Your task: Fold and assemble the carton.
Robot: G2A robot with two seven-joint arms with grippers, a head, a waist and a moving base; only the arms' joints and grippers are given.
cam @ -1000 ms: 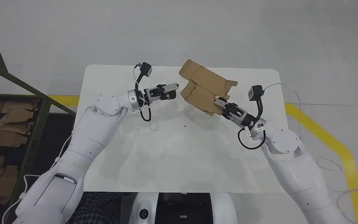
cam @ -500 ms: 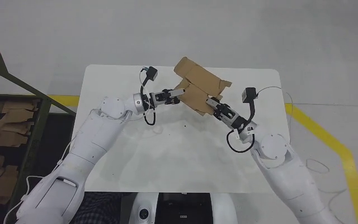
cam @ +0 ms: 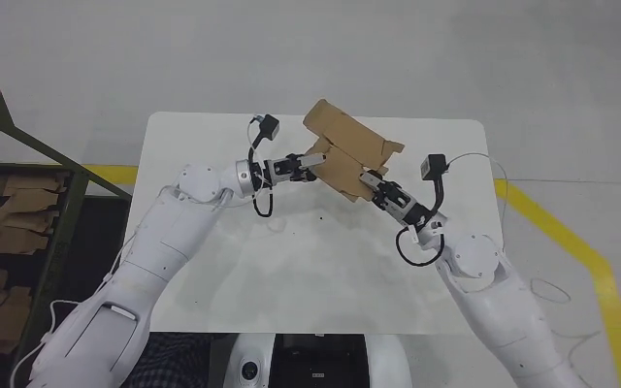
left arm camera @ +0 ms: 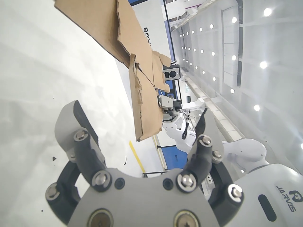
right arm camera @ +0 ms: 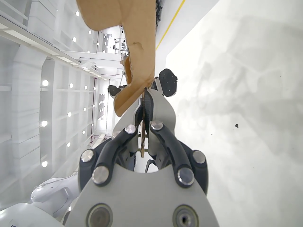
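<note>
Carton (cam: 346,153), brown and only partly folded with its flaps standing out at angles, sits over the far middle of the white table (cam: 194,136) in the top view, caught between the two arms. The left gripper (cam: 312,161) meets its near-left edge, and the right gripper (cam: 368,180) has hold of its near-right corner. Beside the table on the left stands a rack (cam: 29,199) with more cardboard pieces, and a yellow line (cam: 548,218) runs across the floor on the right. In the left wrist view the left gripper (left arm camera: 140,115) has its fingers (left arm camera: 81,116) spread wide with nothing pinched. A lower corner of the carton (left arm camera: 111,22) hangs in the gap between them, lifted off the table (left arm camera: 42,76); whether either pad touches it I cannot tell. Farther off, the right gripper (left arm camera: 165,102) is clamped to the opposite side of the cardboard. In the right wrist view the right gripper (right arm camera: 144,96) has its fingers (right arm camera: 151,109) pressed tight together on a thin edge of the carton (right arm camera: 135,24), which rises away from it, creased and bent, clear of the table (right arm camera: 236,76). Just beyond that held edge shows one dark pad of the left gripper (right arm camera: 167,82), close beside the cardboard.
</note>
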